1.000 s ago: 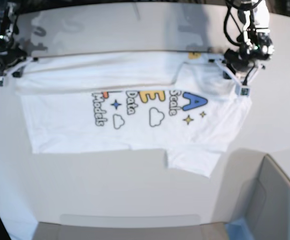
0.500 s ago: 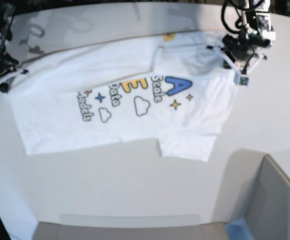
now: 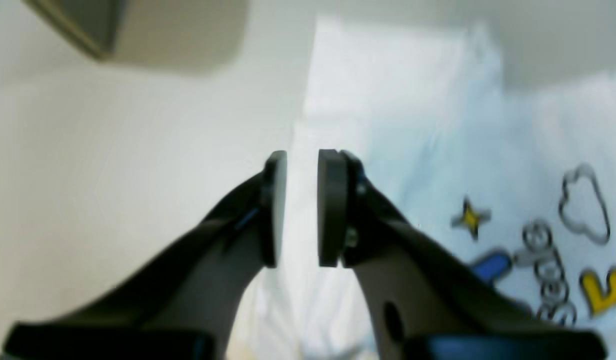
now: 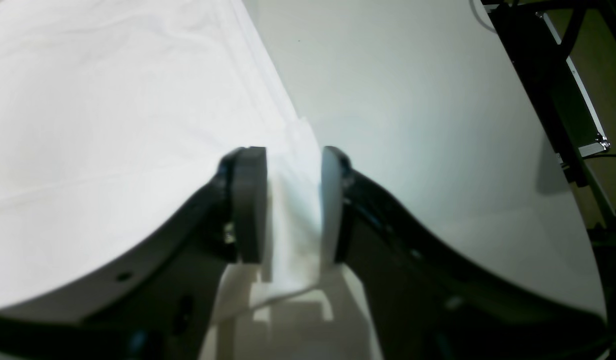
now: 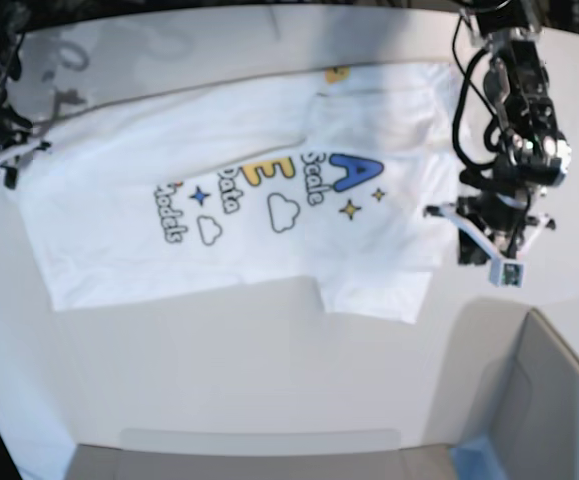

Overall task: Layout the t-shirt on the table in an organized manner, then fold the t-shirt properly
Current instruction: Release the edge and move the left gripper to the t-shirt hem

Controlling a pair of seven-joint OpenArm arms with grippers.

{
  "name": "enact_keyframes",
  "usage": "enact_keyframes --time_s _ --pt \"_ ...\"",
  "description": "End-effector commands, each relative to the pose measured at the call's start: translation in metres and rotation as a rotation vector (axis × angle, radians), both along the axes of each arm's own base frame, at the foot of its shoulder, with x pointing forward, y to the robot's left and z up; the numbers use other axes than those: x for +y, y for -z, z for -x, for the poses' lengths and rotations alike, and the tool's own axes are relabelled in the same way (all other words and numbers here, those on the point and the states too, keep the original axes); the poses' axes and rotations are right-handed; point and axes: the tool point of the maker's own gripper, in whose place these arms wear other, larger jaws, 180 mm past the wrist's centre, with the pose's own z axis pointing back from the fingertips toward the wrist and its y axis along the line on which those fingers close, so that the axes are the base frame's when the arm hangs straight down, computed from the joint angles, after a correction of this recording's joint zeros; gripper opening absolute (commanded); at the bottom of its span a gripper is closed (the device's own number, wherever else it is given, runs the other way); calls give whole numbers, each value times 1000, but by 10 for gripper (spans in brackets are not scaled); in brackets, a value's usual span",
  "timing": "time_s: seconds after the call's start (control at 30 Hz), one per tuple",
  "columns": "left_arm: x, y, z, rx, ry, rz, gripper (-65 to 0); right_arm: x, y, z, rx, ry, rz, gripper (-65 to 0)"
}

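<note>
The white t-shirt (image 5: pixel 119 230) lies spread on the white table (image 5: pixel 219 370), print side up, with its letters, cloud and stars showing. My left gripper (image 5: pixel 484 250) hovers just off the shirt's right edge. In the left wrist view this gripper (image 3: pixel 302 160) is open by a narrow gap with nothing held, and the t-shirt (image 3: pixel 413 100) lies to its right on the table (image 3: pixel 113 150). My right gripper (image 5: pixel 4 170) is at the shirt's left corner. Its wrist view shows the gripper (image 4: pixel 293 155) open, with a loose corner of the t-shirt (image 4: pixel 113 100) between the pads.
A grey bin (image 5: pixel 559 400) with a blue corner (image 5: pixel 474 455) stands at the near right; it shows blurred at the top left as the bin (image 3: pixel 163 30) in the left wrist view. A black frame (image 4: pixel 553 75) runs beyond the table's curved edge.
Both grippers have opened and let go of the shirt. The left arm has moved toward the near side, off the shirt's right edge. The shirt now rests flat.
</note>
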Motion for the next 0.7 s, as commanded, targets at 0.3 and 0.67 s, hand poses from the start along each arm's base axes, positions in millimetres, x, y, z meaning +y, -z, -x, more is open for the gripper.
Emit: enact_keyframes --time_s 0.3,0.67 --pt "-36 19 -81 3 104 34 -474 10 -9 -5 -66 9 -19 -428" --pt "-47 76 -139 95 150 -13 -473 9 -9 -5 -61 9 -16 -428"
